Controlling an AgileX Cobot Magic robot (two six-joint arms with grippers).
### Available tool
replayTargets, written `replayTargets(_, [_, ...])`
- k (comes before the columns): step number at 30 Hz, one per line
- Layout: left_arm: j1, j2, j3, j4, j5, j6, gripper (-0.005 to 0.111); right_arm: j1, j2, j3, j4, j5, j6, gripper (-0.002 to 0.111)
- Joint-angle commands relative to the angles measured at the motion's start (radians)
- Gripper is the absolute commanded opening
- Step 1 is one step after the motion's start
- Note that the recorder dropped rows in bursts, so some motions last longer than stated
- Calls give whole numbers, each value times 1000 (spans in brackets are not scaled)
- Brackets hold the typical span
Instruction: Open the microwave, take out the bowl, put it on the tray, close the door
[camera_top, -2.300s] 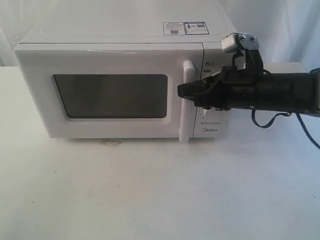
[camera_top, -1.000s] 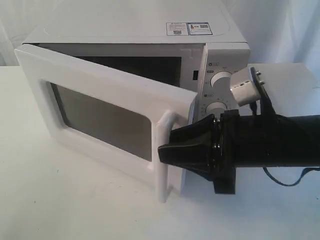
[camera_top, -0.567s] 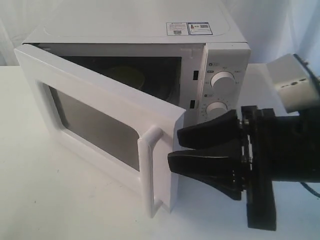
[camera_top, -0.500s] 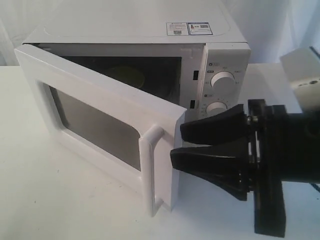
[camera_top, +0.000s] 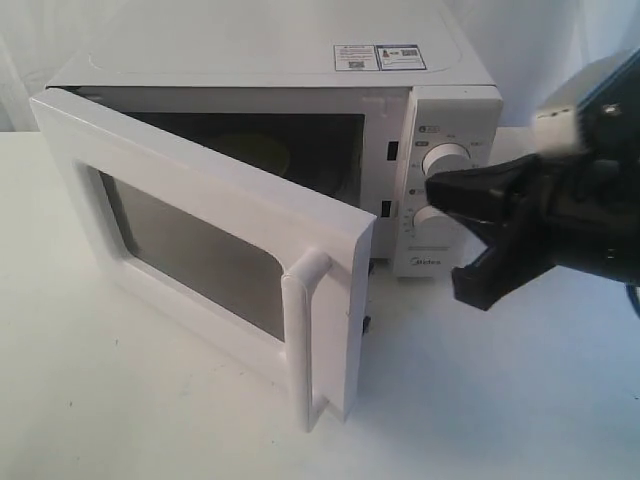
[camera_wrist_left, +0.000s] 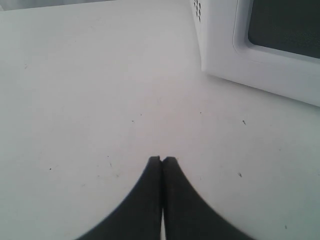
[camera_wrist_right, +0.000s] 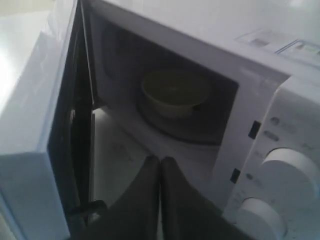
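So your door (camera_top: 210, 195) is swung out on its left hinge, roughly halfway open, with the handle (camera_top: 305, 335) sticking out toward the camera over the desk (camera_top: 150, 420). The microwave (camera_top: 270, 60) sits at the back of the desk, stickers (camera_top: 380, 56) on top near the right edge. The bowl (camera_wrist_right: 175, 92) is inside the cavity, upright on the round turntable (camera_wrist_right: 200, 131), toward the back. From the outside view you only catch its yellowish rim over the top edge of the door. Your right gripper (camera_wrist_right: 160, 160) is up off the desk in front of the control panel. It covers part of the lower knob (camera_top: 428, 218) and part of the upper knob (camera_top: 447, 160). Its wrist view has the jaws pressed together with nothing between them, aimed into the opening, clear of both the door and the bowl. Your left gripper (camera_wrist_left: 161, 160) is over bare desk near the microwave's corner, well apart from it, jaws also pressed together and empty. Can't tell if its tips touch the desk.
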Motion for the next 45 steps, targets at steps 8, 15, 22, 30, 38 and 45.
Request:
replayTargets(8, [2, -4, 4, -4, 2, 0, 0, 61, 262, -72, 11, 308, -42, 0])
replayTargets(15, [2, -4, 4, -4, 2, 0, 0, 272, 262, -72, 11, 313, -65, 0])
replayTargets(22, [2, -4, 4, -4, 2, 0, 0, 484, 262, -117, 11, 51, -123, 0])
replayTargets(30, [2, -4, 4, -4, 2, 0, 0, 529, 366, -231, -100, -378, -155, 18])
replayTargets(38, [2, -4, 4, -4, 2, 0, 0, 529, 639, -484, -415, -493, -155, 51])
replayTargets(45, [2, -4, 4, -4, 2, 0, 0, 485, 870, -739, -478, -513, -155, 51])
